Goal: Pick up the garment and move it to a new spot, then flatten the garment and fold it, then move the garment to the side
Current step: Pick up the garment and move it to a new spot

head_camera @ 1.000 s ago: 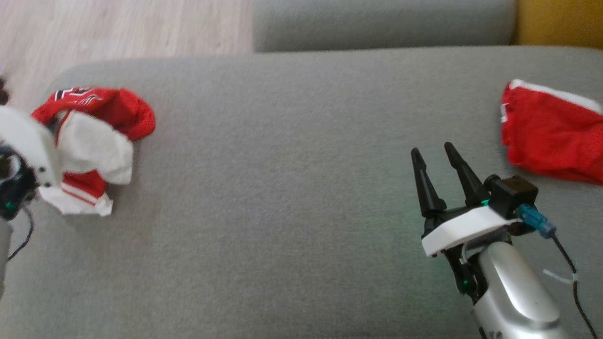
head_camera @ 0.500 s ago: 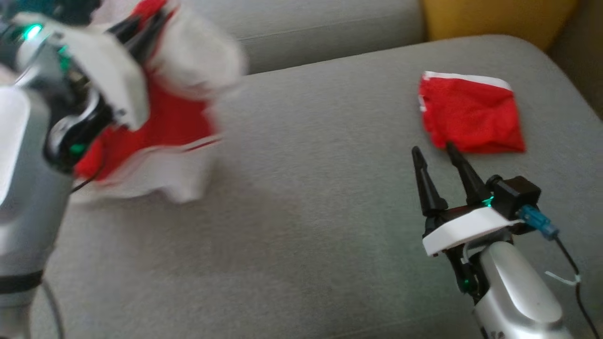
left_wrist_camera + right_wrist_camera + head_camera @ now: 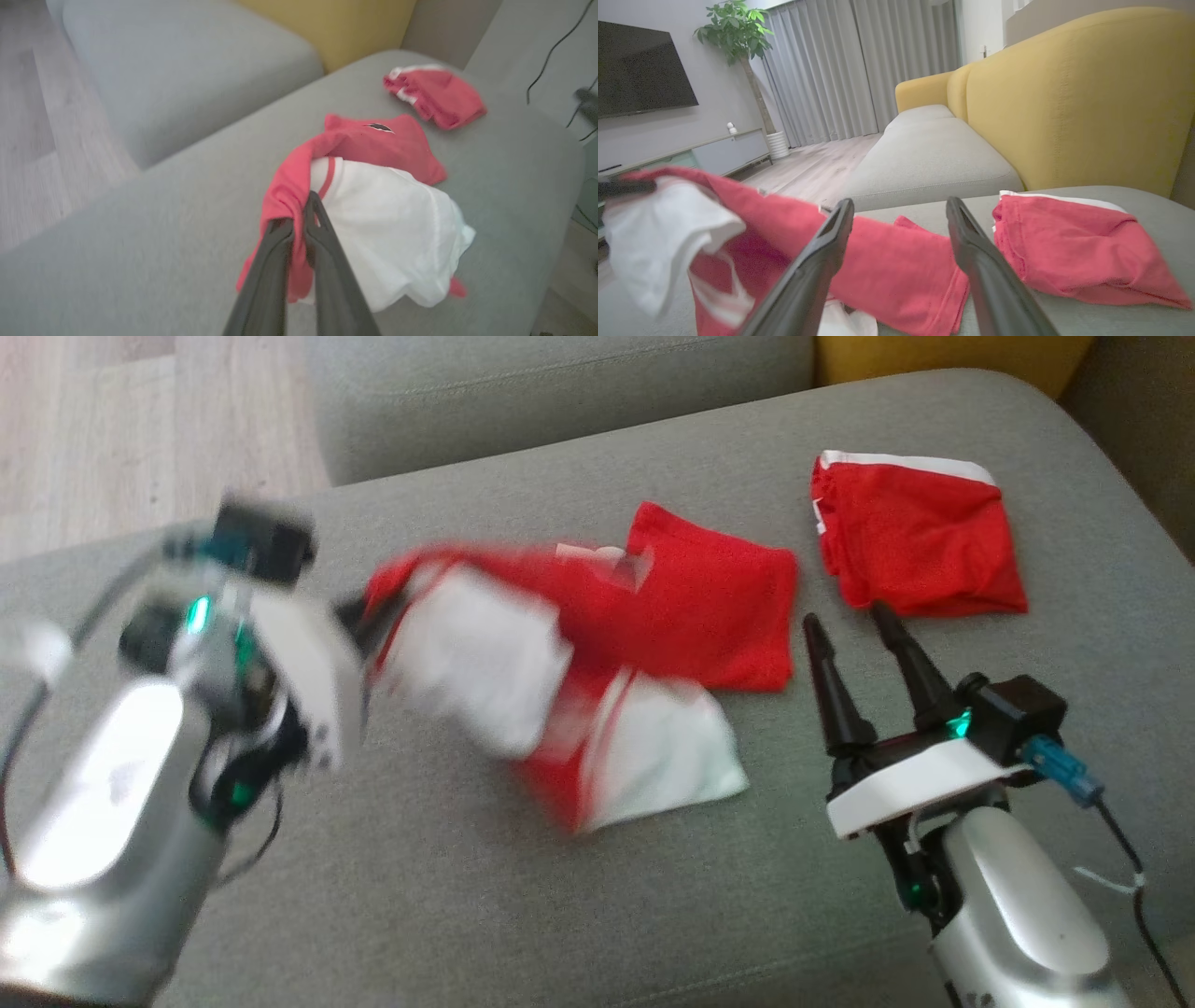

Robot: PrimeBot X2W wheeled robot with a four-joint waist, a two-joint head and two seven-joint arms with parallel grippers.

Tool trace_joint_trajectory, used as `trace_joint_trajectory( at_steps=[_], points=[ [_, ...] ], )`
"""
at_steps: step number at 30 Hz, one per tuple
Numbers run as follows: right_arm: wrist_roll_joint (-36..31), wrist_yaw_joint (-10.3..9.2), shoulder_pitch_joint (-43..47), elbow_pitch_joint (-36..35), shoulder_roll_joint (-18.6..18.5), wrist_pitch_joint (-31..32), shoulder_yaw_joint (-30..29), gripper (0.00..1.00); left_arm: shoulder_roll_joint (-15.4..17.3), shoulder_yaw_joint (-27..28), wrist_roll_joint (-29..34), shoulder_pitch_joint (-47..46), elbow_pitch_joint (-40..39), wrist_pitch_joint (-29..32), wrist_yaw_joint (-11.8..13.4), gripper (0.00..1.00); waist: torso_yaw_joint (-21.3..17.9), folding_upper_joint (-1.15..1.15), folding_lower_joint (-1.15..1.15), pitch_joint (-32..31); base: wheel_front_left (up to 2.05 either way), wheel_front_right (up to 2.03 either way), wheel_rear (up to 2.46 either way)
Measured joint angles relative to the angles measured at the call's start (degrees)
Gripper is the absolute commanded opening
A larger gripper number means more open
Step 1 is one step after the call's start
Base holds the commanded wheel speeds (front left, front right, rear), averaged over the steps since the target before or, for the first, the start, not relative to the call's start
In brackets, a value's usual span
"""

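No legible text, number or brand in any view.
- Garment, head view: pale patch on upper red part, blurred, no characters resolvable.
- Same garment, left wrist view: small dark mark on red fabric (logo-like shape; letters, if any, too small to tell).
- Left forearm, head view: faint grey emblem on silver shell, blurred, unreadable.
- Right forearm: dark print at bottom edge, cut off by frame, unreadable.

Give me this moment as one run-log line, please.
step: move garment | left gripper: shut on garment | right gripper: open | garment: crumpled, trailing on sofa
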Motion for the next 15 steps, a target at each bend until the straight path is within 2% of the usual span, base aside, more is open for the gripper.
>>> trace_joint_trajectory(
  at_steps=[1, 2, 3, 4, 8, 15],
  points=[
    [0.0, 0.0, 0.0, -0.1, 0.1, 0.2, 0.5, 1.0, 0.4, -0.4, 0.0, 1.5, 2.7, -1.3, 0.0, 0.0, 0.2, 0.0, 0.0, 0.2, 0.0, 0.0, 0.0],
    [0.0, 0.0, 0.0, -0.2, 0.1, 0.2, 0.9, 1.0, 0.5, -0.4, -0.1, 2.8, 5.4, -3.1, -0.1, 0.07, 0.4, 0.0, 0.0, 0.4, 0.0, 0.0, 0.0],
    [0.0, 0.0, 0.0, -0.3, 0.2, 0.3, 1.2, 1.0, 0.4, -0.2, -0.5, 3.6, 8.2, -5.0, -0.3, 0.85, 0.5, 0.0, 0.0, 0.5, 0.0, 0.0, 0.0],
    [0.0, 0.0, 0.0, -0.3, 0.2, 0.3, 1.5, 1.0, 0.5, -0.2, -0.9, 4.0, 11.0, -7.0, -0.4, 1.0, 0.7, 0.0, 0.0, 0.6, 0.0, 0.0, 0.0],
    [0.0, 0.0, 0.0, -0.3, 0.0, 0.7, 2.0, 1.0, 0.1, -0.5, -2.5, 4.1, 18.8, -15.5, -0.6, 1.0, 1.6, 0.0, 0.0, 0.4, 0.0, 0.0, 0.0],
    [0.0, 0.0, 0.5, -0.3, -0.2, 0.8, 1.3, 1.0, 0.8, -1.7, -0.9, 4.4, 18.3, -23.9, -0.3, 1.0, 3.4, 0.0, 0.0, -0.7, 0.0, 0.0, 0.0]
  ],
)
